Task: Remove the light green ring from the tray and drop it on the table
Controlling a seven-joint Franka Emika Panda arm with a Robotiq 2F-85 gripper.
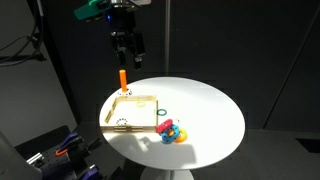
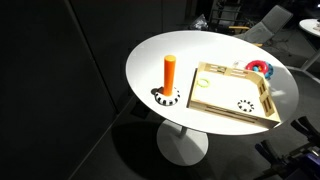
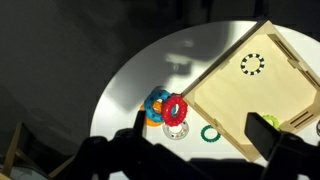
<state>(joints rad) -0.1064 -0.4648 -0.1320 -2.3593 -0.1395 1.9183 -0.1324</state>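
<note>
The light green ring (image 2: pixel 203 82) lies inside the wooden tray (image 2: pixel 230 95), near the middle of the side facing the orange peg. In the wrist view it (image 3: pixel 271 122) peeks out beside my right finger, just inside the tray (image 3: pixel 240 100) rim. The tray (image 1: pixel 135 110) sits on the round white table (image 1: pixel 205 115). My gripper (image 1: pixel 127 48) hangs high above the near side of the tray. It is open and empty in the wrist view (image 3: pixel 195 150).
An upright orange peg (image 2: pixel 170 73) on a round base stands beside the tray. A dark green ring (image 3: pixel 210 132) lies on the table by the tray edge. A red, blue and orange ring pile (image 3: pixel 166 107) sits near a tray corner. The tray floor carries a dotted circle (image 3: pixel 253 63).
</note>
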